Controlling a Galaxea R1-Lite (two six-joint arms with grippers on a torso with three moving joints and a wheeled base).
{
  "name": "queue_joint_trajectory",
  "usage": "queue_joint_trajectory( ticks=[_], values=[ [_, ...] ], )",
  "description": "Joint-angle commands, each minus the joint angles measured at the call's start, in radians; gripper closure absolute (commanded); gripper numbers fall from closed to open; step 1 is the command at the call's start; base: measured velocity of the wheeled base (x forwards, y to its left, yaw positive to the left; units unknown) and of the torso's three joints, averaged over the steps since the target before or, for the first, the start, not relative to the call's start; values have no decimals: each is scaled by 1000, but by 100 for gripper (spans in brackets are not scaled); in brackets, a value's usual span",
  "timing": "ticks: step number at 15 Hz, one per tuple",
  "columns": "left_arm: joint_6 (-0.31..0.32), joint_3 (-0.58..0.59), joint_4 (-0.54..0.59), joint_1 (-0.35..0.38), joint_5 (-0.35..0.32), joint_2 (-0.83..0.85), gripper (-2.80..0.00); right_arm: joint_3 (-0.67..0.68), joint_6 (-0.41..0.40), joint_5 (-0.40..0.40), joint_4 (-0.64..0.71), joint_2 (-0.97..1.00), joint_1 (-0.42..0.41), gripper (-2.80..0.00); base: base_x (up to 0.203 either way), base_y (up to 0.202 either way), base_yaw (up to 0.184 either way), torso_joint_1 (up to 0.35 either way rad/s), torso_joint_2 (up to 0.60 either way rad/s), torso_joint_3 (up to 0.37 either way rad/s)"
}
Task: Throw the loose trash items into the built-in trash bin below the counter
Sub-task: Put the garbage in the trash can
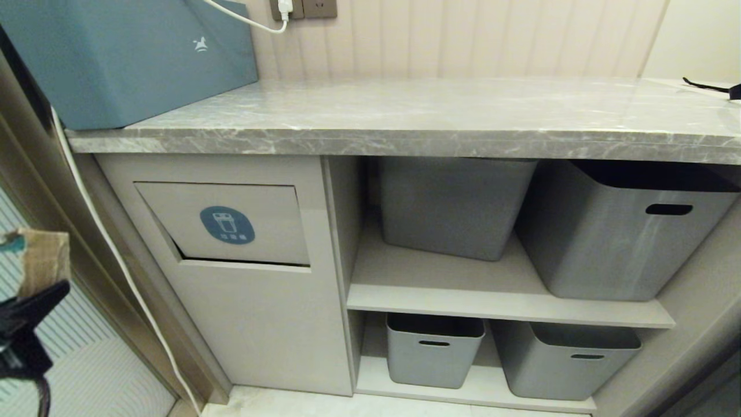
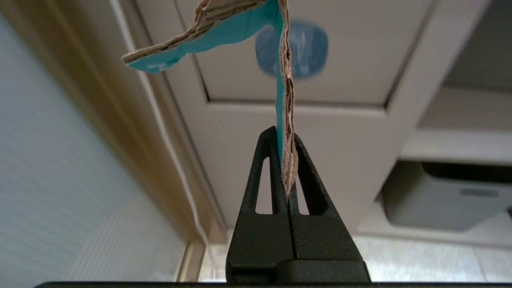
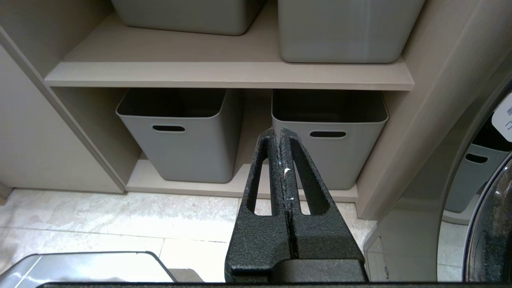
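My left gripper (image 2: 285,138) is shut on a trash scrap (image 2: 224,28) of tan cardboard with turquoise paper. In the head view that gripper (image 1: 35,295) sits at the far left edge, holding the trash scrap (image 1: 43,258) upright, to the left of and below the bin. The built-in trash bin (image 1: 228,223) is a beige flap with a round blue sticker, set in the cabinet under the grey marble counter (image 1: 440,124). The flap with its sticker (image 2: 306,48) also shows ahead in the left wrist view. My right gripper (image 3: 279,132) is shut and empty, low before the shelves.
A blue-teal box (image 1: 127,58) stands on the counter's left end, and a white cable (image 1: 110,243) hangs down beside the cabinet. Grey storage tubs (image 1: 625,231) fill the shelves right of the bin. A round appliance door (image 3: 490,208) is at the right.
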Motion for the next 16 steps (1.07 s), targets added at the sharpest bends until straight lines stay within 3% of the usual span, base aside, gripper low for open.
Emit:
queue_joint_trajectory(
  ticks=[1,7,9,12,16],
  values=[
    [-10,-61,-126,0,-3,306,0,0,0,0,1,1,0,0,0,0,0,0,0,0],
    [-60,46,-771,1,-11,777,0,0,0,0,1,1,0,0,0,0,0,0,0,0],
    [-81,63,-922,3,-29,893,0,0,0,0,1,1,0,0,0,0,0,0,0,0],
    [-133,49,-1010,2,-60,1027,0,0,0,0,1,1,0,0,0,0,0,0,0,0],
    [-189,-148,-1042,-37,-69,1158,0,0,1,0,1,1,0,0,0,0,0,0,0,0]
  ],
)
